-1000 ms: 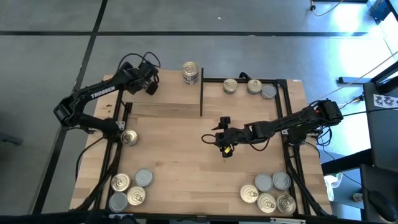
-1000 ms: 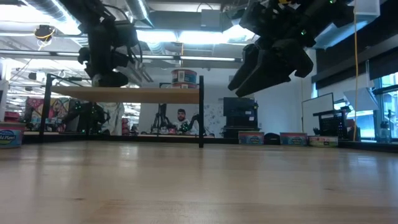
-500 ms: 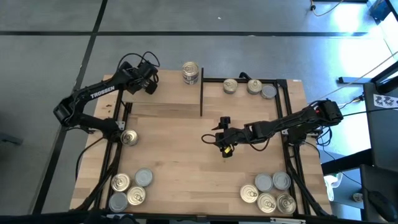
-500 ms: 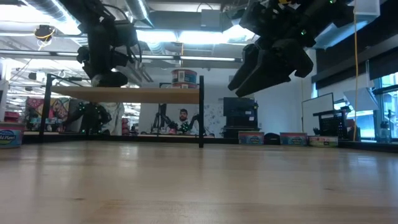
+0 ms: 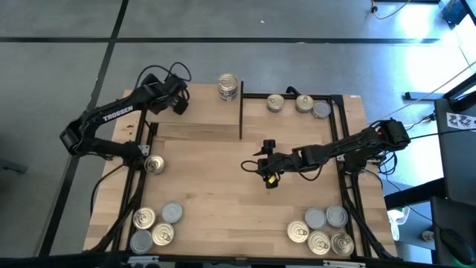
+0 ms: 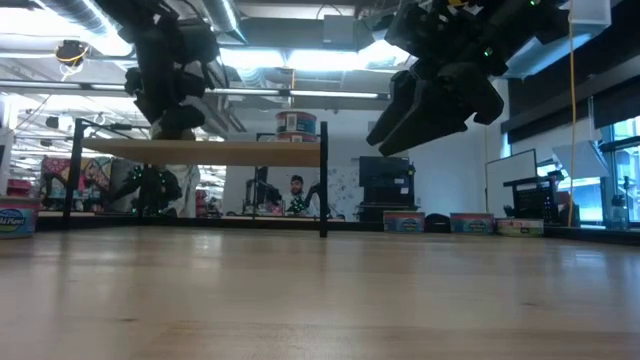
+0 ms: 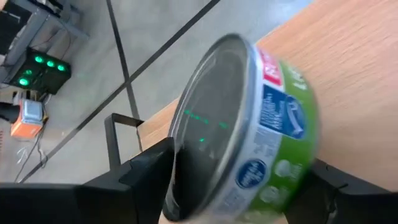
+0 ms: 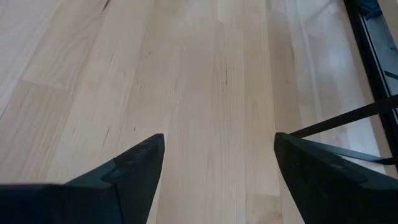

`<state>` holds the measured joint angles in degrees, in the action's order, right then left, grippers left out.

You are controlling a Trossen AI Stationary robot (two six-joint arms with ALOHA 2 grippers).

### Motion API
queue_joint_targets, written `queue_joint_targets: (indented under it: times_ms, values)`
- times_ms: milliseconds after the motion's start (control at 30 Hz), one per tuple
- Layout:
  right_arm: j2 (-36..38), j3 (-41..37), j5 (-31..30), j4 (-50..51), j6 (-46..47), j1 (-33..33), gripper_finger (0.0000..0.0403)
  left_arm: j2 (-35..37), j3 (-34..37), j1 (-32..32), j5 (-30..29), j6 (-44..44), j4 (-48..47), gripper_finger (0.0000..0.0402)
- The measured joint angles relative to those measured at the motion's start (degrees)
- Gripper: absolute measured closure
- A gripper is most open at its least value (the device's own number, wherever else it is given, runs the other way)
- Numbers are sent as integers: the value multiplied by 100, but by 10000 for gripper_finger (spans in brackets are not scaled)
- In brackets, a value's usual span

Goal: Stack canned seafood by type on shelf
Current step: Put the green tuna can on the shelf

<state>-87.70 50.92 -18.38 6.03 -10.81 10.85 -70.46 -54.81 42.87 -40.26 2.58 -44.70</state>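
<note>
Robotics lab: exposed ceiling ducts (image 6: 250, 30), monitor (image 6: 383, 182), seated person (image 6: 293, 192) (more rigs behind), grey concrete floor (image 5: 297, 22).

Light wood shelf (image 5: 201, 119) far-left, stacked tins (image 5: 228, 86) on its far edge, a green-labelled tin (image 7: 249, 130) sat tilted between the left gripper's fingers, loose tins (image 5: 155, 225) clustered near-left

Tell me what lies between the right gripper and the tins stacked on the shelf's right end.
High view: between the right gripper and the stacked tins lie only bare tabletop and the shelf's black upright edge.
</note>
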Motion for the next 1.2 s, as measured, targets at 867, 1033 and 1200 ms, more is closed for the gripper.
queue_joint_targets:
  times_ms: [867,1033,1200]
  values:
    - [2,2,1,2,11,0,98,47,0,-53,555,-291,531,153]
    - [2,2,1,4,17,0,98,46,0,166,555,-241,474,153]
    - [2,2,2,4,21,0,98,46,0,361,524,-103,425,153]
